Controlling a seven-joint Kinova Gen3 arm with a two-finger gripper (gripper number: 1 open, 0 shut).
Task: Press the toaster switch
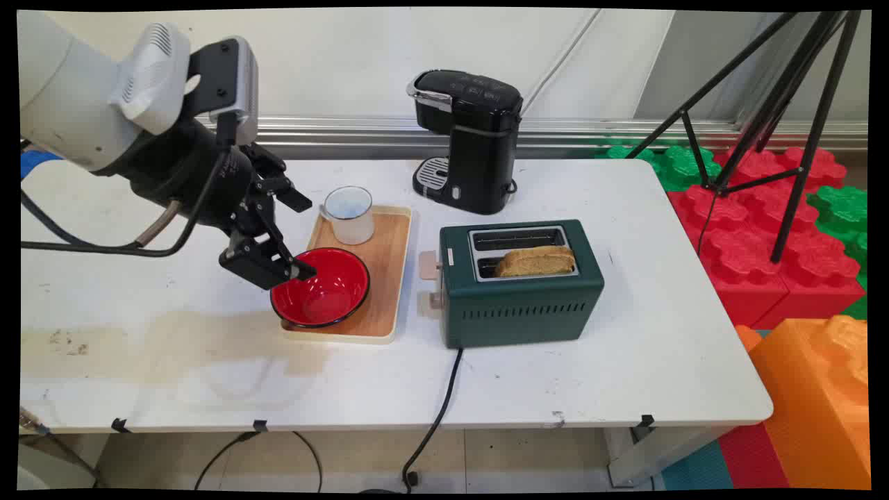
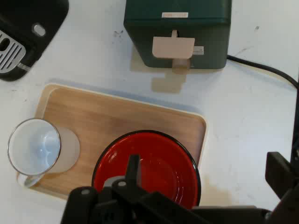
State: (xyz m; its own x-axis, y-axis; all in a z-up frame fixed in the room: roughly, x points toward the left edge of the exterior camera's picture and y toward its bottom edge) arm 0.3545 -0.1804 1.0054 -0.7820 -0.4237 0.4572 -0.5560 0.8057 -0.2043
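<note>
End effector (image 1: 292, 236), its fingers spread apart, poised over the left rim of a red bowl (image 1: 321, 287) lying on a wooden tray (image 1: 386, 264) near the desk (image 1: 555, 375) centre. A frosted glass mug (image 1: 349, 214) occupies the tray's far end. A green toaster (image 1: 521, 285) holding a bread slice (image 1: 536, 261) stands just right of the tray, a black coffee machine (image 1: 469, 139) at the far edge.

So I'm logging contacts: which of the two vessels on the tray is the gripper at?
The red bowl, at the tray's near end: one finger reaches over its rim. The frosted mug stands apart at the far end.
</note>
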